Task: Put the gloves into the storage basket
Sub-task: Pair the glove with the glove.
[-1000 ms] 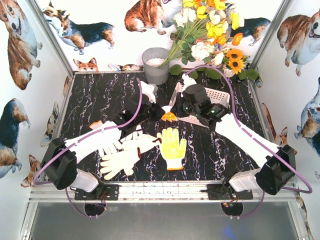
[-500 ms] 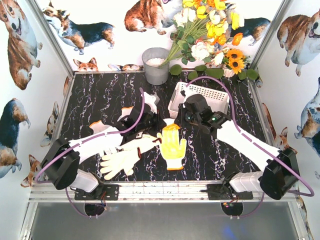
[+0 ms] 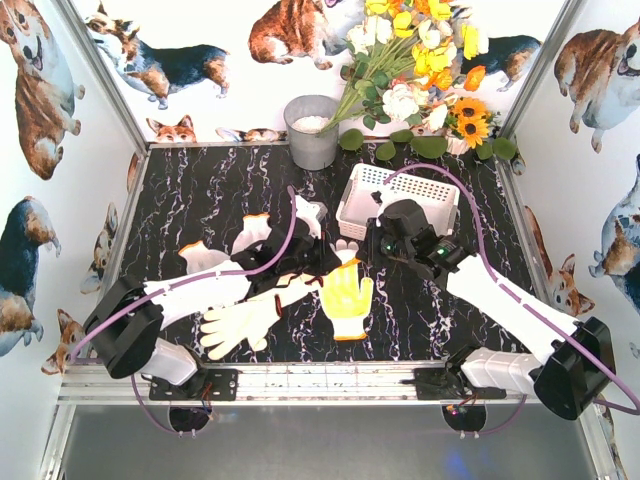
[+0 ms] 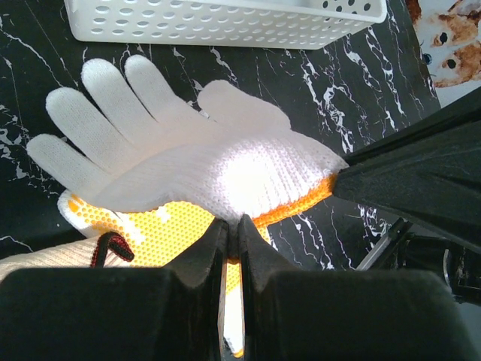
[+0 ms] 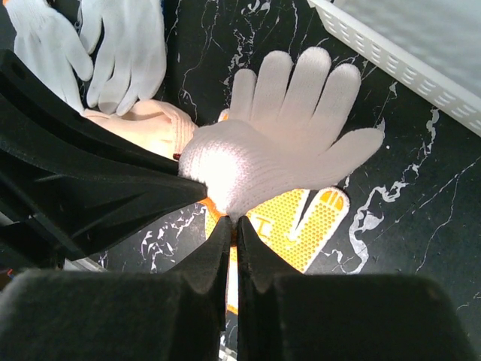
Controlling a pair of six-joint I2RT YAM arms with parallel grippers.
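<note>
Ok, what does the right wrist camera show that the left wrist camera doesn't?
Only right wrist: two more white gloves lying flat at upper left, beyond the left arm.
Only left wrist: the corgi wallpaper and a full long slotted side of the storage basket; the right wrist catches just one corner of it.
Both: the white glove pinched at its orange cuff by the left gripper and the right gripper, over the yellow-palmed glove, its fingers pointing toward the basket.
</note>
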